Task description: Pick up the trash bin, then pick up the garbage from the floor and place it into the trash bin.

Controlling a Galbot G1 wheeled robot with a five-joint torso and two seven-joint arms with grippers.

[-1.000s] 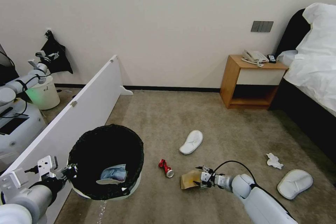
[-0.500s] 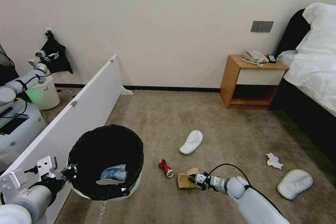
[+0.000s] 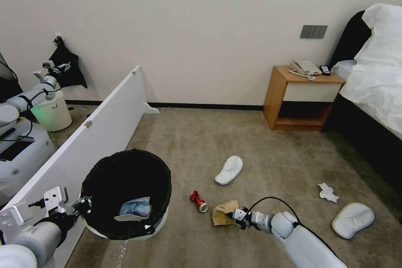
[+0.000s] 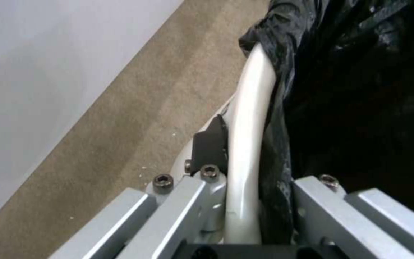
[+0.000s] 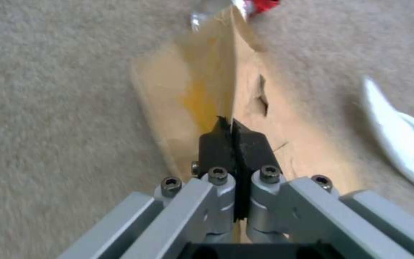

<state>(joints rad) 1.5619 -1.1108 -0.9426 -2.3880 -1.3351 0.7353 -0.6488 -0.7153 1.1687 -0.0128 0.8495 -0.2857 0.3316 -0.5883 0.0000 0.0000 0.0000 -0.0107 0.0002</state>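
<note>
The trash bin [image 3: 125,155], white with a black bag over its rim, hangs at the lower left. My left gripper [image 3: 82,206] is shut on the bin's rim [image 4: 245,108], with bag and white edge clamped between its fingers [image 4: 211,143]. A blue face mask [image 3: 136,208] lies inside. On the floor [image 3: 188,142], my right gripper [image 3: 233,217] is shut on an upright flap of the tan cardboard box [image 3: 221,213]. In the right wrist view the black pads [image 5: 216,142] pinch the box's flap [image 5: 207,82]. A red can [image 3: 198,201] lies just left of the box.
Two white slippers [image 3: 229,169] [image 3: 352,219] and a white tissue [image 3: 327,192] lie on the carpet. A white panel [image 3: 104,134] leans along the left. A wooden nightstand [image 3: 301,98] and a bed [image 3: 377,88] stand at the right. Another robot's arm [image 3: 25,98] and a plain white bin [image 3: 52,114] are at the far left.
My right gripper has slid left onto the cardboard box, and the box has shifted slightly toward the red can. The left arm and the bin have stayed still.
</note>
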